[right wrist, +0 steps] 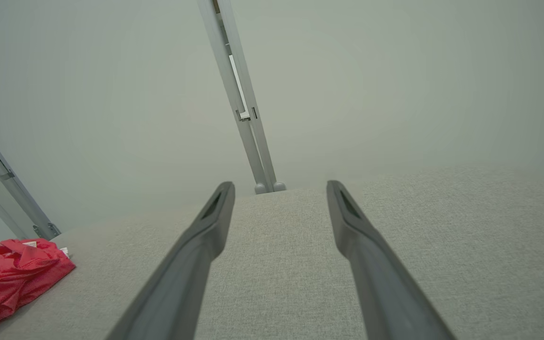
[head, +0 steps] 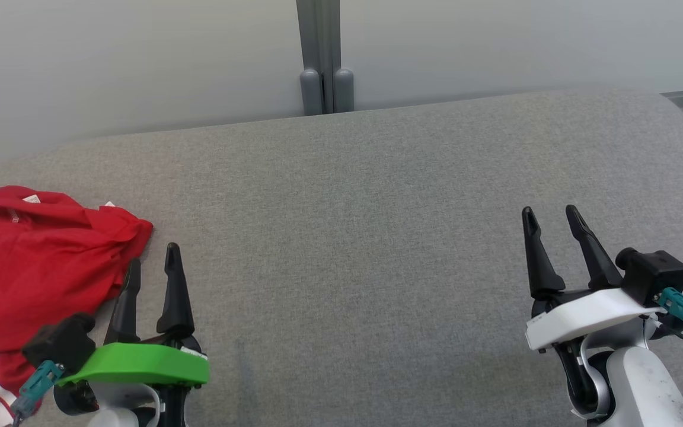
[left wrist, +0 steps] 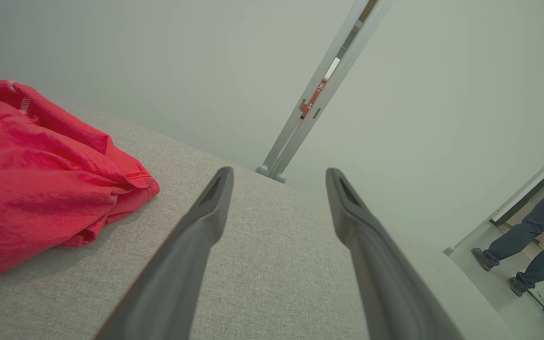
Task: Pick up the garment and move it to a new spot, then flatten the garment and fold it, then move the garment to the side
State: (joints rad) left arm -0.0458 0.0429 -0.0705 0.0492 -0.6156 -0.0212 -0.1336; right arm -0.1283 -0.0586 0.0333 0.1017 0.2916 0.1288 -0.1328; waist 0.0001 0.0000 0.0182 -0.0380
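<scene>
The grey cushion (head: pixel 377 237) stretches ahead of both grippers and across the whole gap between them, with nothing lying on that middle stretch. The red garment (head: pixel 33 267) lies bunched just to the outer side of the left gripper (head: pixel 153 256), well apart from the right gripper (head: pixel 550 211). It is rumpled, neither flat nor neatly folded, so I judge every step is yet to be done: lifting, moving, flattening, folding and setting aside.

Both grippers have their fingers spread wide and hold nothing.

The picture's edge cuts off the garment's left side, so its kind and full size cannot be told. A white part with red stripes beside the left wrist is partly covered. From above, the left gripper's outer finger overlaps the cloth's edge; the left wrist view shows a gap there. Small white labels (head: pixel 32 198) show on the garment, unreadable.
</scene>
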